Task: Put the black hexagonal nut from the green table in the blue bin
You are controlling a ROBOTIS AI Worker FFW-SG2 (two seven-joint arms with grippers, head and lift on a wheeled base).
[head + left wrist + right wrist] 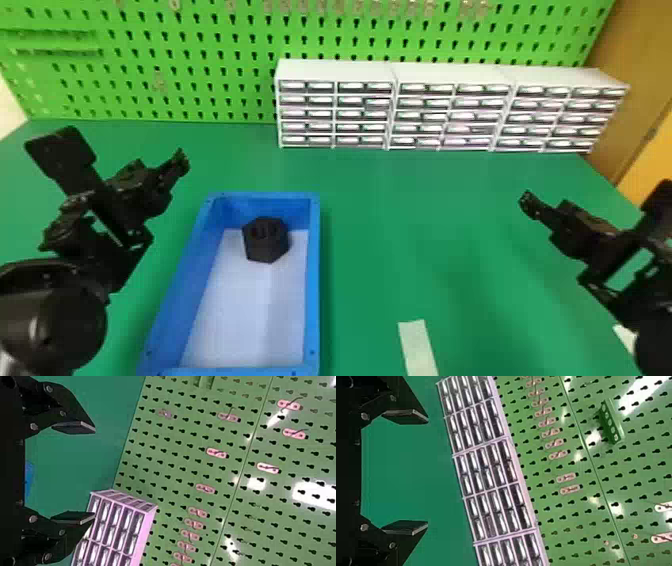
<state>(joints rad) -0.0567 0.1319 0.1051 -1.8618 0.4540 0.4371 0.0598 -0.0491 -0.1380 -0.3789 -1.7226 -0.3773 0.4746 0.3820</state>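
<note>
The black hexagonal nut [266, 240] is sitting inside the blue bin [312, 280], towards its far end, so the task is looking done and the remaining risk is lying in undoing it. The left tool [95, 472] is hanging above the green surface [400, 225], left of the bin, its fingers standing spread with nothing between them. If that arm is swinging low to the right, it could be catching the bin's left wall, shoving the bin and sending the loose nut sliding. Reaching in again for a needless correction could be knocking the nut against the far wall or dragging it out. The right tool [428, 473], also spread and empty, is hanging well to the right of the bin; a careless forward push could be striking the white drawer units [450, 107] at the far side, while a low leftward sweep could be bumping the bin's right wall.
</note>
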